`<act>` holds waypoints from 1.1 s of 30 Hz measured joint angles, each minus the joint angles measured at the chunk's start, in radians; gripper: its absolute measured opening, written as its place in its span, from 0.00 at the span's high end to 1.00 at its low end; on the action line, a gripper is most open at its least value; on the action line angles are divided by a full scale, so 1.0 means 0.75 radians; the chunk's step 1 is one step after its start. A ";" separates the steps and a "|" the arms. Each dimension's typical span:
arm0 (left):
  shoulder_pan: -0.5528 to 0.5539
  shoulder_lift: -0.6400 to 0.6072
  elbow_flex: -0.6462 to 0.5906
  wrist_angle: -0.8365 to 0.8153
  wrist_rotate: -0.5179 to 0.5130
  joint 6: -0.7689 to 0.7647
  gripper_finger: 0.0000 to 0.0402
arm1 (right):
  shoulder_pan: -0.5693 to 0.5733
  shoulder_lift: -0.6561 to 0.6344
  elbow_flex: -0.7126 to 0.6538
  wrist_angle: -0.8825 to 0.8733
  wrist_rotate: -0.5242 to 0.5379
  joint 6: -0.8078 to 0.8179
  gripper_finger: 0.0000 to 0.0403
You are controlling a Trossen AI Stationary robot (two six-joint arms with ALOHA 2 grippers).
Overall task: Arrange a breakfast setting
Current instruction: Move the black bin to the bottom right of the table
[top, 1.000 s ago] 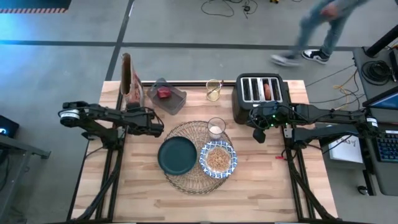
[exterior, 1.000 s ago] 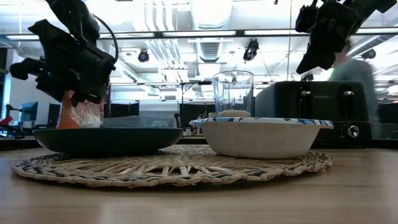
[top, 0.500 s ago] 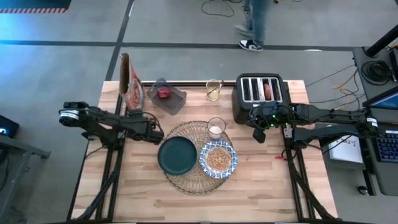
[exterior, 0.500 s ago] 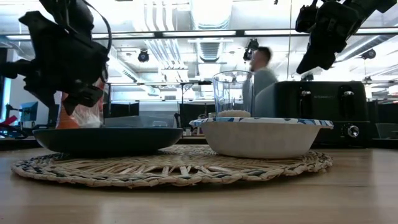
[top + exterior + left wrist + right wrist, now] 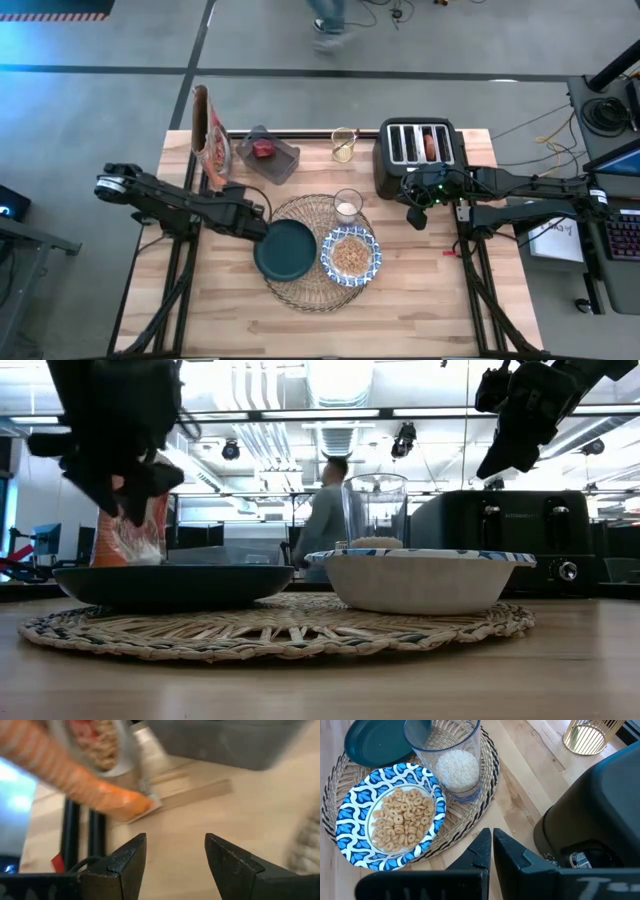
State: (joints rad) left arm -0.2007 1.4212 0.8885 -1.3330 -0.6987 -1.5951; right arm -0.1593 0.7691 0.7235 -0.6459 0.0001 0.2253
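The breakfast setting lies mid-table. A round woven placemat (image 5: 315, 285) carries a dark teal plate (image 5: 285, 250) on its left part. On its right part sits a blue-and-white bowl (image 5: 351, 256) of cereal rings. At its far edge stands a clear glass (image 5: 348, 206) with white contents. My left gripper (image 5: 262, 226) hovers open and empty just left of the plate's far rim; the low view shows my left gripper (image 5: 128, 508) above the plate (image 5: 170, 582). My right gripper (image 5: 415, 216) hangs shut and empty in front of the toaster, right of the glass (image 5: 451, 760).
A black toaster (image 5: 418, 155) stands at the far right. An orange cereal bag (image 5: 211, 130), a grey container (image 5: 267, 152) holding something red, and a gold wire holder (image 5: 343, 143) line the far edge. A person walks past beyond the table. Bare wood lies along the near edge.
My left gripper has swung from beside the cereal bag toward the table's near edge and the plate, keeping its height and rolling about its own axis. A person has walked leftward behind the table.
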 joint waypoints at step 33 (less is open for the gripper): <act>0.291 0.025 0.131 0.714 0.194 1.461 0.54 | 0.000 0.000 0.000 0.000 0.000 0.000 0.98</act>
State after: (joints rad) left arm 0.0178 1.4403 0.9867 -0.7978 -0.5530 -0.4993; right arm -0.1594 0.7690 0.7235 -0.6456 0.0002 0.2255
